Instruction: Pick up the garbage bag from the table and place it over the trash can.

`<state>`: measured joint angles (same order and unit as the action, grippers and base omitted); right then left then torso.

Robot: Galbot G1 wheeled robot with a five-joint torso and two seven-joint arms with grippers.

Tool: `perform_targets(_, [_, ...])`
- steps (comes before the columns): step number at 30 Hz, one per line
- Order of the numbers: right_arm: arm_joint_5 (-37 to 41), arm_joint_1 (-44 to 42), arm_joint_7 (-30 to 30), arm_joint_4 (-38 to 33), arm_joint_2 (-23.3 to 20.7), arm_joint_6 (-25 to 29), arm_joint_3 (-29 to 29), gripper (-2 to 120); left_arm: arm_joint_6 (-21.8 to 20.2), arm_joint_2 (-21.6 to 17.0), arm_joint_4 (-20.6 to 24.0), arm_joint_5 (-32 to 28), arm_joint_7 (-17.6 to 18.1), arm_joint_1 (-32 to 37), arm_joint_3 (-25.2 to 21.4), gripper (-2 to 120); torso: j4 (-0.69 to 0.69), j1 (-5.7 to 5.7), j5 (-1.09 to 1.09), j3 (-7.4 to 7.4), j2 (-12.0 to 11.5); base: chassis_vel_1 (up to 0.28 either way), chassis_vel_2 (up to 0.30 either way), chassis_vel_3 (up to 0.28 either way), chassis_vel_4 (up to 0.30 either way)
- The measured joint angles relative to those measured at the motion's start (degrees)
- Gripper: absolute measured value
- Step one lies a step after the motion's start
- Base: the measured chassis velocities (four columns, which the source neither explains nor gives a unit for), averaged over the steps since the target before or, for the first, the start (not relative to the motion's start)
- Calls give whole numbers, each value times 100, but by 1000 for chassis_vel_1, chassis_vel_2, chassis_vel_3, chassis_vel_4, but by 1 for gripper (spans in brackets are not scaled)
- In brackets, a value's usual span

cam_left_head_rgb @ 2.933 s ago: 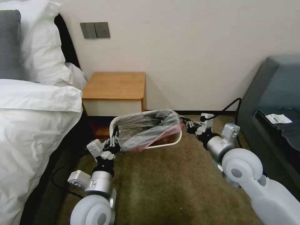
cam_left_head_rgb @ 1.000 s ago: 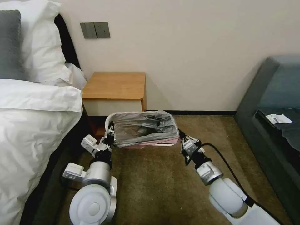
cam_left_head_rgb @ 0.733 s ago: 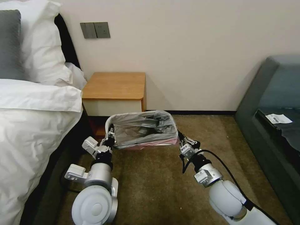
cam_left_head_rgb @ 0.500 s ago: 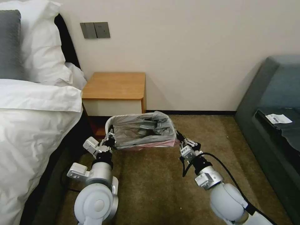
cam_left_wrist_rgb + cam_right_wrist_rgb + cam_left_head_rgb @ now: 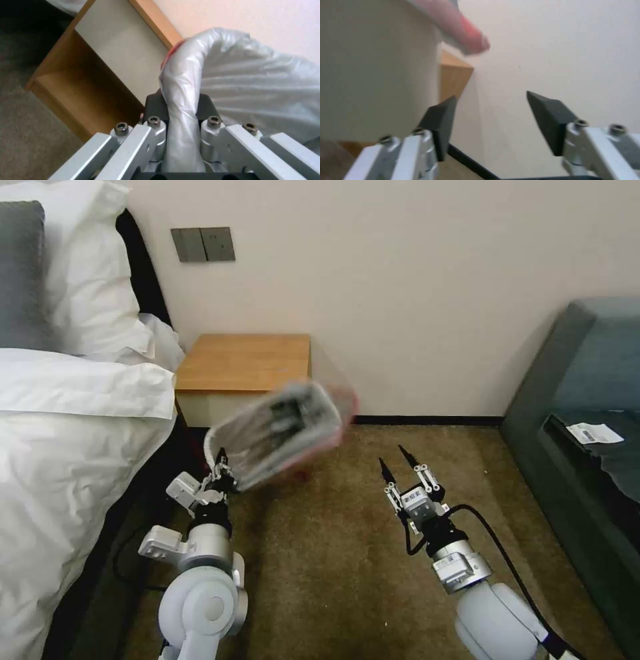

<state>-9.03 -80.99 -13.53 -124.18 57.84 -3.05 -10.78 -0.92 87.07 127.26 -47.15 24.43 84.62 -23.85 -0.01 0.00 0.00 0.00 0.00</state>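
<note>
Garbage bag (image 5: pixel 283 430) plastic is pinched in my left gripper (image 5: pixel 219 468), in front of the table (image 5: pixel 243 363) and low against its near left corner. From the left wrist camera, the jaws are clamped narrow on a rolled fold of the plastic, and I judge the bin's rim is inside that fold. My right gripper (image 5: pixel 400 460) hangs over the carpet (image 5: pixel 333 553), off to the right of the table's front. Its jaws are spread wide with nothing between them, and it is well apart from the bag.

The bag is drawn over the trash can (image 5: pixel 370 75). The whole can is off the floor and tipped, its mouth turned up towards me, in front of the table's white drawer (image 5: pixel 200 410). I am holding it by that one corner alone.

My worries all come from that one-sided hold:
- Thin plastic could slide out of the pinch or tear, and the can would drop onto the carpet.
- The hanging weight could drag the bag back off the far rim, where the pink edging (image 5: pixel 466 37) sits loose, and undo the fit.
- A swinging can could knock the table's edge or the wall (image 5: pixel 433 313) behind it.

Setting it down flat looks safer to me than carrying it like this.
</note>
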Motion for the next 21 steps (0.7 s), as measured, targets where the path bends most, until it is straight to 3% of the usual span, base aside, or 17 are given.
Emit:
perform_targets(2, [881, 152, -4, -128, 59, -23, 62, 73, -1, 4, -7, 22, -6, 46, 35, 9, 1, 0, -1, 0, 0, 0, 0, 0, 0])
perform_targets(3, [881, 152, -4, -128, 59, -23, 62, 73, -1, 4, -7, 22, -6, 46, 35, 9, 1, 0, -1, 0, 0, 0, 0, 0, 0])
perform_targets(5, [2258, 294, -26, -348, 120, -98, 107, 85, 1, -5, -22, 31, -10, 67, 37, 9, 1, 0, 0, 0, 0, 0, 0, 0, 0])
perform_targets(6, [2258, 294, -26, -348, 120, -98, 107, 85, 1, -5, -22, 31, -10, 67, 37, 9, 1, 0, 0, 0, 0, 0, 0, 0, 0])
perform_targets(9, [3851, 427, -174, -652, 190, -206, 133, 97, 2, -17, -22, 34, -12, 68, 37, 9, 2, 0, -1, 0, 0, 0, 0, 0, 0])
perform_targets(10, [3851, 427, -174, -652, 190, -206, 133, 97, 2, -17, -22, 34, -12, 68, 37, 9, 2, 0, -1, 0, 0, 0, 0, 0, 0])
perform_targets(14, [5951, 592, -404, -993, 311, -293, 88, 100, 2, -21, -12, 42, -18, 86, 54, 9, 1, 0, -1, 0, 0, 0, 0, 0, 0])
perform_targets(15, [5951, 592, -404, -993, 311, -293, 88, 100, 2, -21, -12, 42, -18, 86, 54, 9, 1, 0, -1, 0, 0, 0, 0, 0, 0])
perform_targets(18, [7181, 728, -733, -1070, 459, -331, 21, 100, 2, -29, 20, 57, -19, 124, 82, 9, 1, 0, -1, 0, 0, 0, 0, 0, 0])
perform_targets(21, [7508, 814, -804, -991, 587, -331, -3, 98, 2, -37, 80, 64, -20, 144, 99, 9, 1, 0, -1, 0, 0, 0, 0, 0, 0])
